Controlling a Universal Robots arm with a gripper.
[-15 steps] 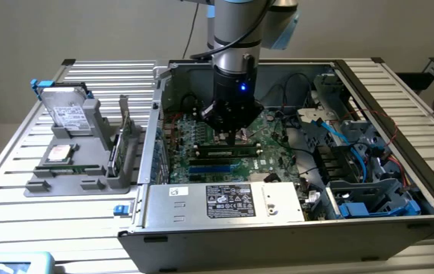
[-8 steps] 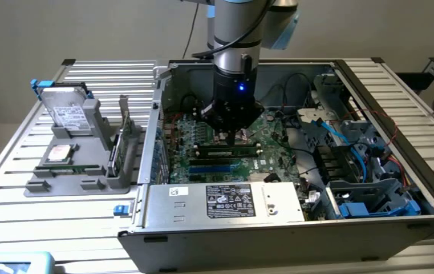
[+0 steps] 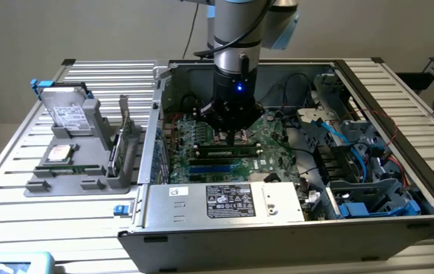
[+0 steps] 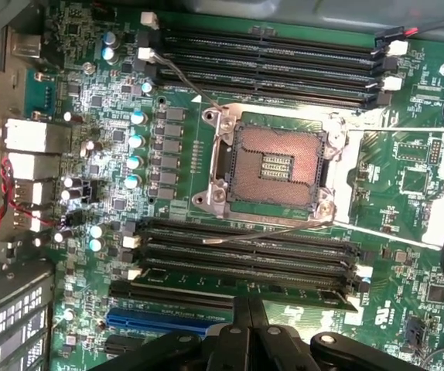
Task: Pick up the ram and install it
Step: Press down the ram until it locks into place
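Note:
The ram (image 3: 228,152) stands on edge in a memory slot of the motherboard (image 3: 201,137), just behind the blue slot (image 3: 215,169). Its black chips and pale label face the exterior view. My gripper (image 3: 232,137) hangs straight above the middle of the stick with its fingers shut and empty. The fingertips are at its top edge, and contact cannot be made out. In the wrist view the gripper (image 4: 249,308) meets over the ram (image 4: 307,294), which runs crosswise under the closed fingers. The empty processor socket (image 4: 276,166) lies beyond it.
The open computer case (image 3: 369,103) surrounds the board, with the power supply (image 3: 224,200) in front and blue cables and drive cages (image 3: 361,188) on the exterior view's right. A grey holder (image 3: 72,171) on the exterior view's left carries a hard drive (image 3: 68,111) and an expansion card (image 3: 125,131).

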